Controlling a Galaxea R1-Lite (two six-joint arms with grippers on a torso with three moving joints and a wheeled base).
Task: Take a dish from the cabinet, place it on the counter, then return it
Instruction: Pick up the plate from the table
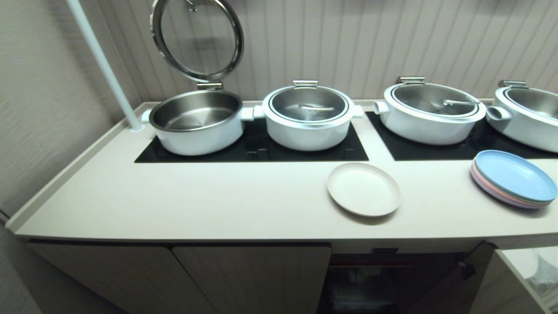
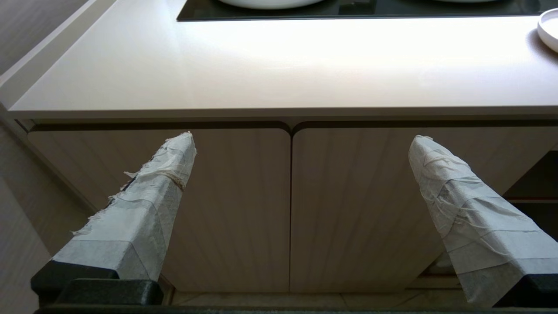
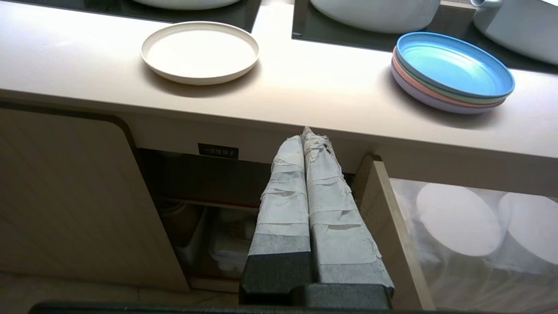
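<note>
Looking down from the head camera, the counter [image 1: 218, 200] runs the whole width and neither arm shows up in that view. Going left to right along the back: a white pole [image 1: 102, 65] at about 10 o'clock, then an open pot [image 1: 196, 122] with its glass lid [image 1: 197, 39] flipped up at 11 o'clock, a second pot [image 1: 308, 117] with its lid down around 12, and two more pots [image 1: 431, 113] off toward 1 and 2 o'clock, all sitting on black cooktop panels [image 1: 253, 150]. The dish [image 1: 363, 189] lies flat on the counter just right of center, near the front edge, nothing touching it. At 3 o'clock from it sits a stack of pastel plates [image 1: 514, 178], blue one on top. Below, the left doors are shut and the cabinet [image 1: 370, 279] under the dish is open, its door [image 1: 449, 283] swung out, with a small black label [image 3: 218, 151] above the opening. The left gripper [image 2: 301, 144] hangs in front of the closed doors [image 2: 226, 209], its taped fingers spread wide with nothing between them. The right gripper [image 3: 305, 135] sits in front of the open cabinet, just below the counter edge, fingers pressed together and empty. To its right, white-draped round things [image 3: 457, 224] fill the next niche.
</note>
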